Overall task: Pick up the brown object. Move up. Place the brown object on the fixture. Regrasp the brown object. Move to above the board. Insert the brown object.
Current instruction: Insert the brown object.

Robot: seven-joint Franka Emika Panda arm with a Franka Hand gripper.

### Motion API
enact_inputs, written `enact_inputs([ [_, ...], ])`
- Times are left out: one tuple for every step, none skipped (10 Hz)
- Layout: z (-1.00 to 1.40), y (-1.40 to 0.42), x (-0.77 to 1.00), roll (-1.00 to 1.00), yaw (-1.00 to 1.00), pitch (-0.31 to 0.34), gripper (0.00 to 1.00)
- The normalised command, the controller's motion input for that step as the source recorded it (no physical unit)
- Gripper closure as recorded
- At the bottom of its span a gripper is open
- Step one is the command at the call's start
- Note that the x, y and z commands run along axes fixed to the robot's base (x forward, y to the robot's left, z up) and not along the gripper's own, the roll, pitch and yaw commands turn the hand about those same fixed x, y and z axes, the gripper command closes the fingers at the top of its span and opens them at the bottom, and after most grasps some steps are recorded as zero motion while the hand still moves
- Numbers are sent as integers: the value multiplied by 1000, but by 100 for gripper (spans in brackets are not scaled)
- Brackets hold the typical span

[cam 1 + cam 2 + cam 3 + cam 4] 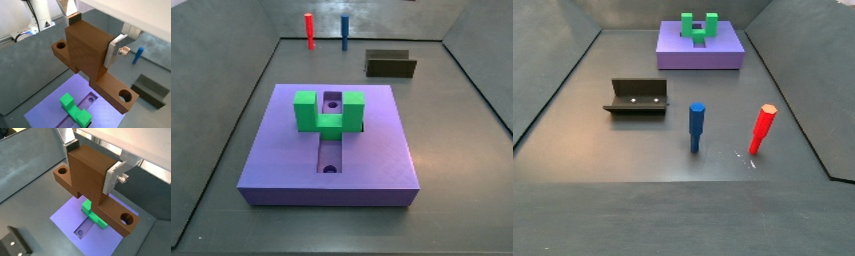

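My gripper (93,35) is shut on the brown object (87,50), a T-shaped block with round holes at its bar ends, and holds it in the air. Both wrist views show it; the silver fingers (115,177) clamp its thick stem (90,175). Below it lies the purple board (50,112) with its slot and the green U-shaped block (73,107), also seen in the other wrist view (93,214). In the side views the board (385,150) (714,55) shows, but the gripper and the brown object are out of view. The fixture (390,64) (640,97) stands empty.
A red peg (309,30) (762,128) and a blue peg (344,32) (696,125) stand upright on the grey floor away from the board. Grey walls enclose the floor. The fixture also shows in both wrist views (152,90) (17,245).
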Motion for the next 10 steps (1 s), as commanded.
enact_inputs([
  [-43,0,-57,-243,-271,-60,100],
  [-134,0,-103,-229,-449,-64,100],
  [-203,-51,-89,-164,-789,-19,100],
  [-166,-63,-46,-160,-831,-9,100],
  [-74,-40,0,-184,-806,-14,100],
  [-49,0,46,-221,-649,-1,100],
  [0,0,0,-226,-663,0,100],
  [0,0,0,-176,-660,0,100],
  [0,6,0,-190,-703,0,100],
  [-26,0,0,-253,-777,0,100],
])
